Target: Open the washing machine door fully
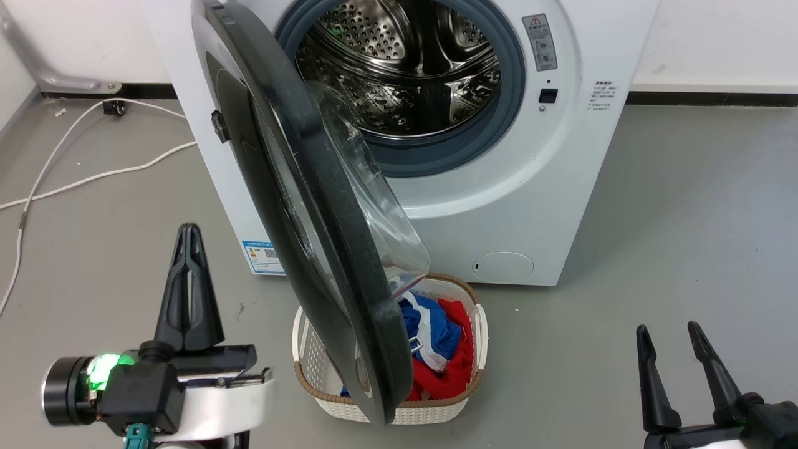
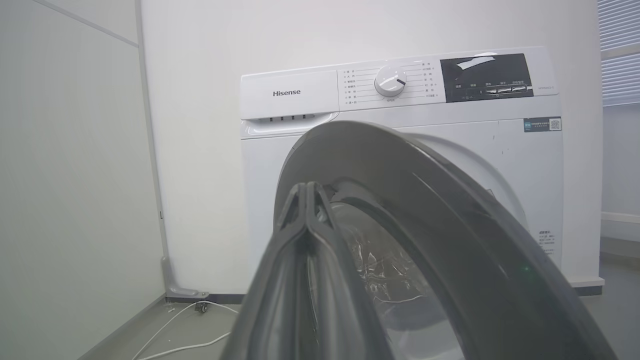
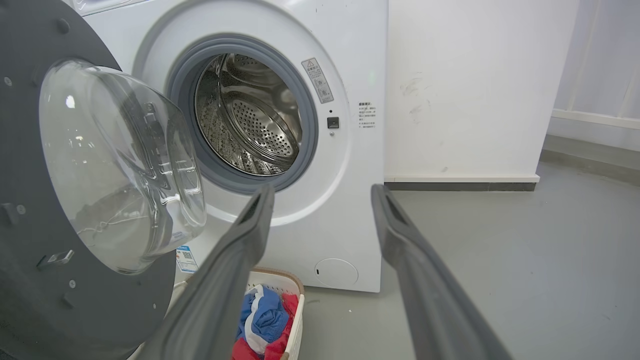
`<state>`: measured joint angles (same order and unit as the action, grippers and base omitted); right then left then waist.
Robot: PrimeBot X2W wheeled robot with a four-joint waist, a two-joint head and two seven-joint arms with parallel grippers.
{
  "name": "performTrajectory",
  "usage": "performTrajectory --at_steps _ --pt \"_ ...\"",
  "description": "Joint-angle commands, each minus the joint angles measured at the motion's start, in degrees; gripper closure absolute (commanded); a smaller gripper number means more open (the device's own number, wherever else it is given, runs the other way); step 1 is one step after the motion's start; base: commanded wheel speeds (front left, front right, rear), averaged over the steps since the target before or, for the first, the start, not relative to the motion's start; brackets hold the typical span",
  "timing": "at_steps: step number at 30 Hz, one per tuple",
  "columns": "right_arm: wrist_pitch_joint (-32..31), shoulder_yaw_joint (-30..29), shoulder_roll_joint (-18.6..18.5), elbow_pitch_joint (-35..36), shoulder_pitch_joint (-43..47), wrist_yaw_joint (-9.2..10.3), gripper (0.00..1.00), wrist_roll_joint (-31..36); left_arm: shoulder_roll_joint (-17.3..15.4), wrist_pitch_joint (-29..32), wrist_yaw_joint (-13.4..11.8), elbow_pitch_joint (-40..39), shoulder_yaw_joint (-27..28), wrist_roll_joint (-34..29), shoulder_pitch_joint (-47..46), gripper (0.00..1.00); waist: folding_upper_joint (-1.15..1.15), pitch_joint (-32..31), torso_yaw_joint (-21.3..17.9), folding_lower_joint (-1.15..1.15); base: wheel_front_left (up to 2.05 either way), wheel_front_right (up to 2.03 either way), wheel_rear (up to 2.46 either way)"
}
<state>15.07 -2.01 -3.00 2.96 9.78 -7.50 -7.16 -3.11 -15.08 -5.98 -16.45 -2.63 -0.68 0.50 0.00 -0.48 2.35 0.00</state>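
Observation:
The white washing machine [image 1: 499,187] stands against the wall, its steel drum showing. The washing machine door [image 1: 312,206], a black disc with a clear glass bowl, stands swung out towards me, seen almost edge-on in the head view. Its inner side with the bowl faces the right wrist view as the door [image 3: 75,200]. My left gripper [image 1: 188,234] is shut with nothing in it, left of the door and apart from it; the left wrist view has the left gripper [image 2: 306,187] pointing at the door [image 2: 450,225] rim. My right gripper [image 1: 670,330] is open at the lower right; the right gripper [image 3: 322,192] holds nothing.
A white woven basket [image 1: 312,349] with red, blue and white clothes sits on the floor under the door's lower edge. White cables [image 1: 81,181] trail over the grey floor at the left. A wall panel [image 2: 75,200] closes off the left side.

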Motion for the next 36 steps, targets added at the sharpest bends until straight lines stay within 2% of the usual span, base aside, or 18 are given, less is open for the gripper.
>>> performTrajectory --at_steps 1,13,27,36 --pt "0.1 0.1 0.2 -0.1 0.9 0.01 0.0 -0.2 -0.1 -0.1 0.4 -0.8 -0.6 -0.1 -0.9 1.0 0.0 0.0 0.0 0.0 0.0 0.0 0.0" --pt "0.1 0.7 0.2 -0.6 0.7 0.01 0.0 0.3 -0.4 -0.1 3.1 -6.0 -12.5 -2.7 -4.8 1.0 0.0 -0.6 0.0 0.0 0.0 0.0 0.0" --pt "0.1 1.1 0.2 -0.9 0.2 0.01 0.0 0.1 0.1 -0.1 6.3 -2.2 -29.9 -1.0 -7.9 1.0 0.0 -0.4 0.1 0.0 0.0 0.0 0.0" --pt "0.1 1.3 0.2 -1.1 -0.3 0.01 0.0 0.1 0.2 -0.1 7.3 1.4 -36.1 -0.1 -7.0 1.0 0.0 0.1 -0.1 0.0 0.0 0.0 0.0"
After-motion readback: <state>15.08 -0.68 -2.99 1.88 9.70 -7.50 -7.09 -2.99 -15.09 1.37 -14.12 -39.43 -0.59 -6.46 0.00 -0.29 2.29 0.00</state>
